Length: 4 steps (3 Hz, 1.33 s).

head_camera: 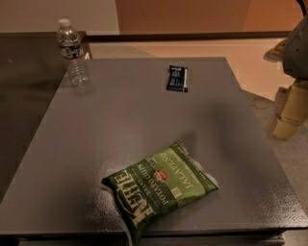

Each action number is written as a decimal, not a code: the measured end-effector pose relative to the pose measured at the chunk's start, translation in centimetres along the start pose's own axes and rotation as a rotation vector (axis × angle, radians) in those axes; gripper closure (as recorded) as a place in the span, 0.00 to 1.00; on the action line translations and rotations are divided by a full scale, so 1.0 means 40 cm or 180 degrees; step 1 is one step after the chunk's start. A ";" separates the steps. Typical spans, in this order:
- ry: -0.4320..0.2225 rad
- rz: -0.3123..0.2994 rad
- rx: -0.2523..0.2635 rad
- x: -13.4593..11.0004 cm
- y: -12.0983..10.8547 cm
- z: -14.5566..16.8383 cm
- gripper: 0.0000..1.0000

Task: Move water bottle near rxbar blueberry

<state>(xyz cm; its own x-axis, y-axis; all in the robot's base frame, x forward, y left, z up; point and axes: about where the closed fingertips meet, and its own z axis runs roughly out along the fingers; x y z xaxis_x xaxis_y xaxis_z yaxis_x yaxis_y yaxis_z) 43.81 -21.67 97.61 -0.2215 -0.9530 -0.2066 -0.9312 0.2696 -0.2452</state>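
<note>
My gripper off the table's right edge, bottle at the far left corner

A flat grey square table (120, 125) with a finely speckled, faintly glossy top fills most of my view. A darker surface (24, 86) runs along its left side. Beyond the far edge lie a pale floor (202, 48) and an orange-brown wall (183, 14).

The small clear ribbed plastic water bottle (72, 53), with a white cap and a dark label band around its upper part, stands upright at the far left corner of the table. The small flat dark blue rectangular rxbar blueberry wrapper (177, 78) with white print lies flat near the far edge, right of the middle and well apart from the bottle. A large crinkled green jalapeño potato chip bag (161, 187) with white lettering lies flat near the front edge, its shiny foil creased and its print upside down to me.

My gripper (291, 103), a grey body with beige parts, hangs at the right edge of the view, beyond the table's right side and over the floor. It touches nothing and holds nothing. It is fully open
</note>
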 end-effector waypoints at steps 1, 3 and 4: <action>0.0000 0.0000 0.0001 0.000 0.000 0.000 0.00; -0.0451 0.0101 0.0111 -0.139 -0.113 0.054 0.00; -0.0825 0.0147 0.0164 -0.235 -0.206 0.098 0.00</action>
<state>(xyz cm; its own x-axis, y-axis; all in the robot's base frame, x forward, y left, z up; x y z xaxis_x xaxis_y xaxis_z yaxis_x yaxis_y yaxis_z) 54.69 -14.39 97.84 -0.1758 -0.8742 -0.4526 -0.9045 0.3250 -0.2763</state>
